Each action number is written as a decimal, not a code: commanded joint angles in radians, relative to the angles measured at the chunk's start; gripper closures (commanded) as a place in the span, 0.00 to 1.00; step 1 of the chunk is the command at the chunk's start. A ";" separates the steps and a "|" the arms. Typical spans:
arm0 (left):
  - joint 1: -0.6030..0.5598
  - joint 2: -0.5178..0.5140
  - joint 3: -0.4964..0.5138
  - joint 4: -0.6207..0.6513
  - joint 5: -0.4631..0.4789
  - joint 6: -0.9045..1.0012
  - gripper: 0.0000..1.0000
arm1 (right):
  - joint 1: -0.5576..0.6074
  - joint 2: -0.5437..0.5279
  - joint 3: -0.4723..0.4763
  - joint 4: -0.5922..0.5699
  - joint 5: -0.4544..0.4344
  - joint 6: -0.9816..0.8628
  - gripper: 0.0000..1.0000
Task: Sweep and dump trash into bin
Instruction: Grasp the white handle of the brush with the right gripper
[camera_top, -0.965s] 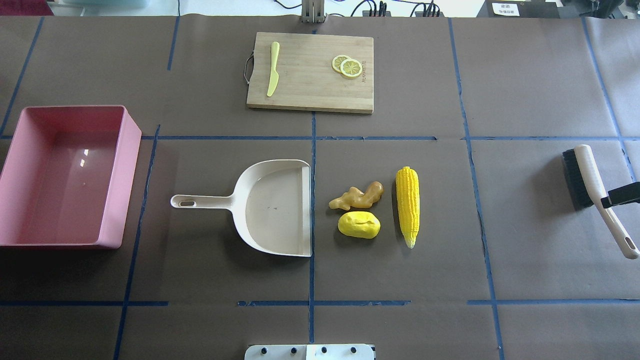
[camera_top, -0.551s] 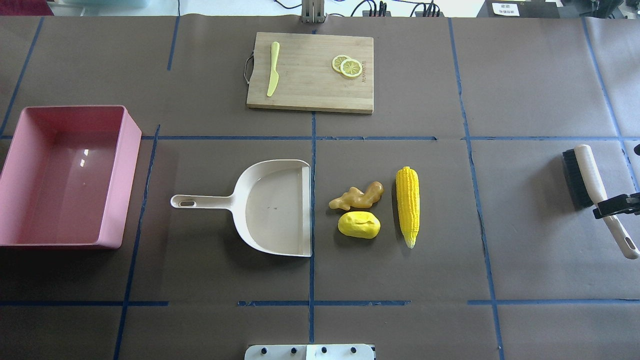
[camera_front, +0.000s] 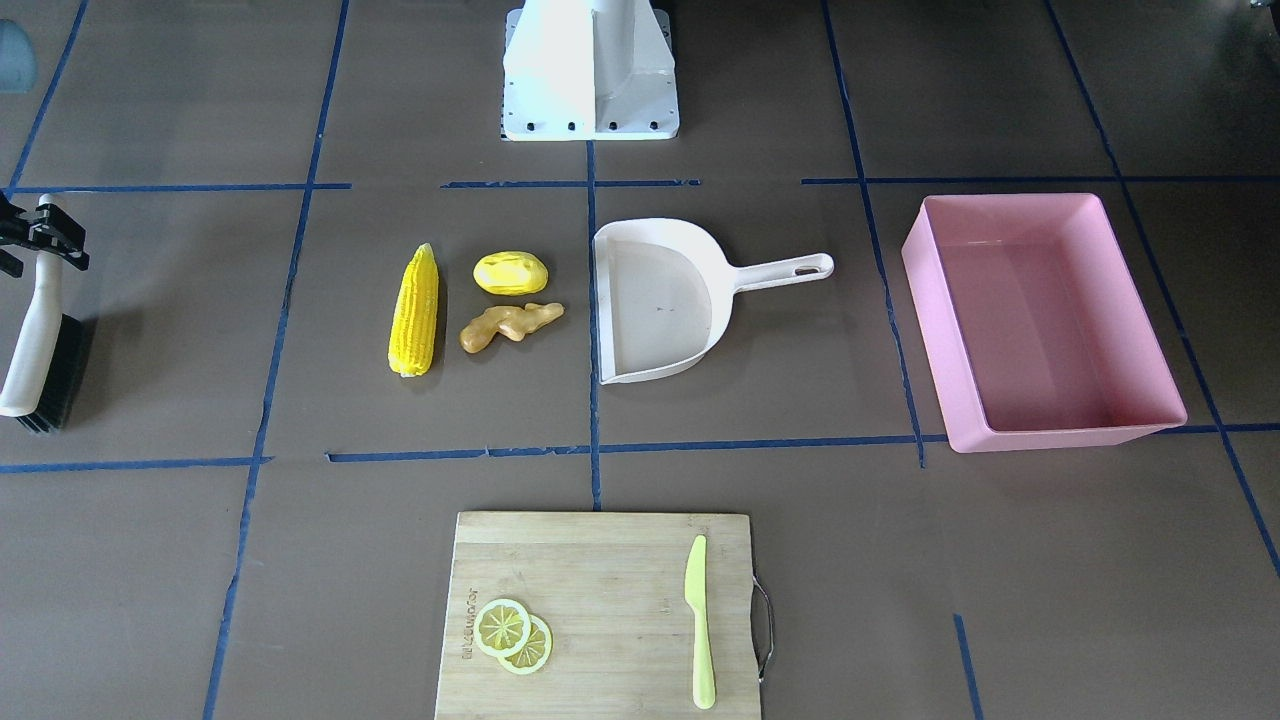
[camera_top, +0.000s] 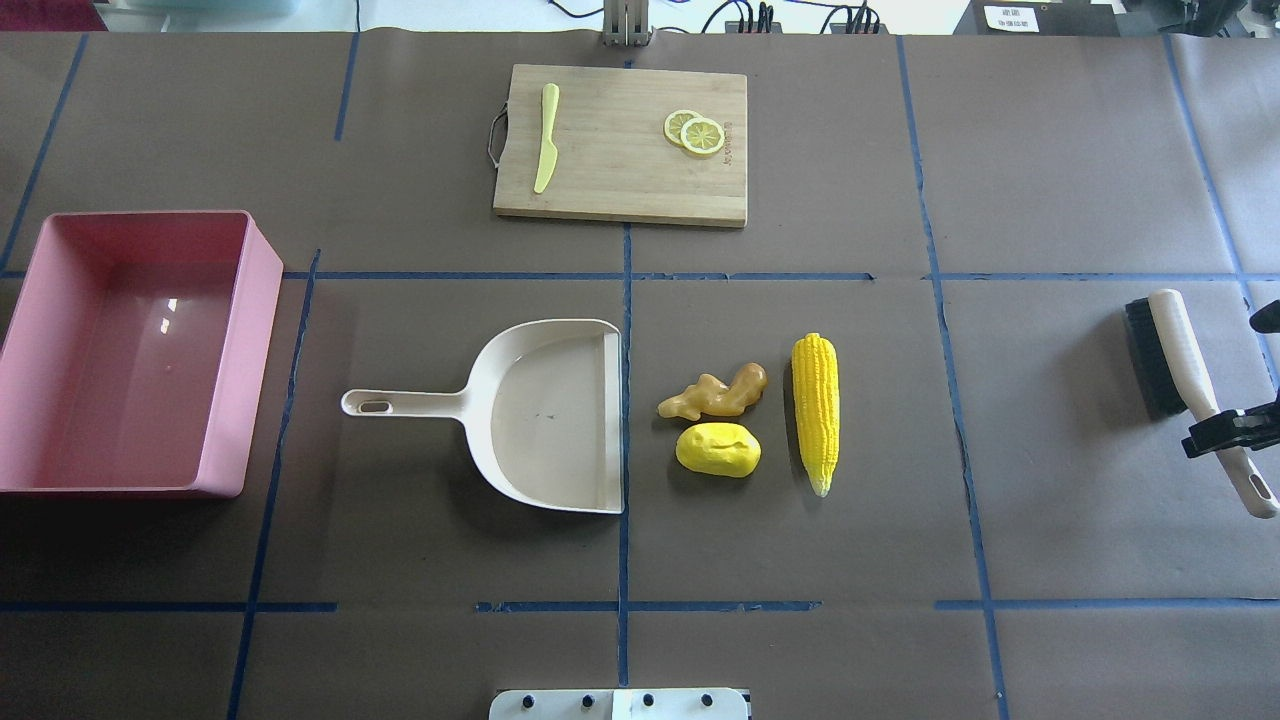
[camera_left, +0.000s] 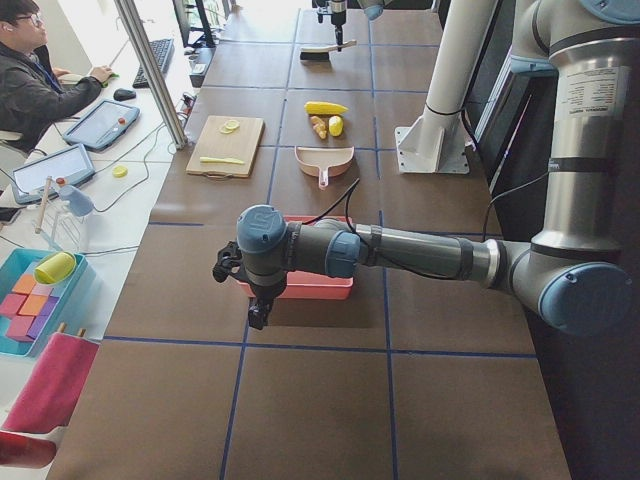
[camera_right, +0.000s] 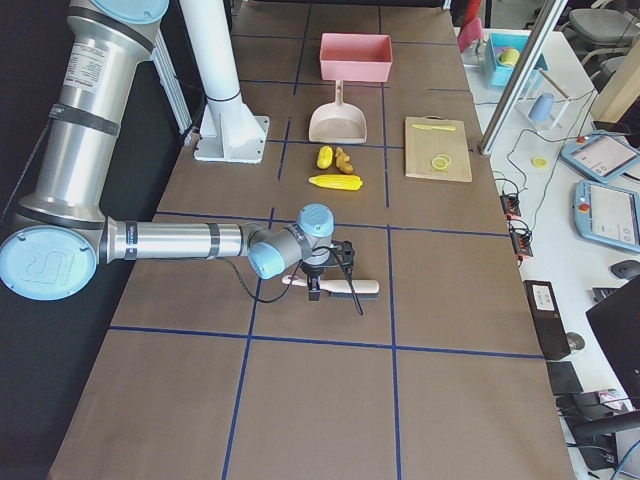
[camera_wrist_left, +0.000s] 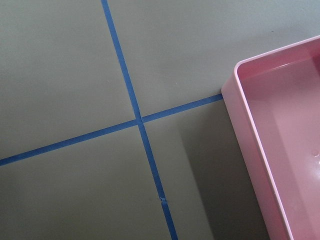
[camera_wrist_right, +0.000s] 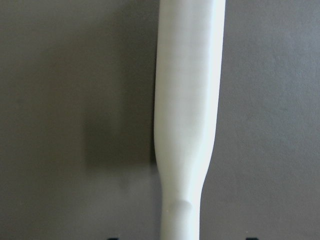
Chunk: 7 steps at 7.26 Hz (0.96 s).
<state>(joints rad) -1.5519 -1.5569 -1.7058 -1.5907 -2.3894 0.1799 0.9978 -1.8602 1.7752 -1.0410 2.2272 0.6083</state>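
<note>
Right gripper (camera_top: 1222, 432) straddles the brush (camera_top: 1178, 345) handle, jaws spread apart, at 3 o'clock from the corn cob (camera_top: 815, 412). Left gripper (camera_left: 256, 316): open and empty.

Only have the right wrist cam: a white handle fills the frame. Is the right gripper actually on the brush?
Observer: Overhead shows the right gripper straddling the brush handle; the brush lies flat on the table.
Operator: Trash position?
Observer: The corn cob, potato and ginger root lie just off the dustpan mouth, none inside.
Operator: Left arm?
Observer: The left gripper hangs above the table just outside the pink bin, not at the dustpan handle.
</note>
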 joint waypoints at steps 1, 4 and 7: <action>0.000 0.000 -0.002 -0.002 -0.002 0.001 0.00 | -0.007 0.007 -0.007 -0.004 -0.001 -0.002 0.83; 0.000 0.000 0.000 -0.015 -0.001 0.000 0.00 | -0.005 0.007 -0.010 -0.004 -0.004 -0.010 1.00; 0.001 -0.008 -0.021 -0.075 -0.004 -0.003 0.00 | -0.004 0.003 -0.008 -0.001 -0.006 -0.007 1.00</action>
<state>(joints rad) -1.5522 -1.5578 -1.7126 -1.6398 -2.3917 0.1784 0.9937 -1.8569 1.7674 -1.0428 2.2218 0.6014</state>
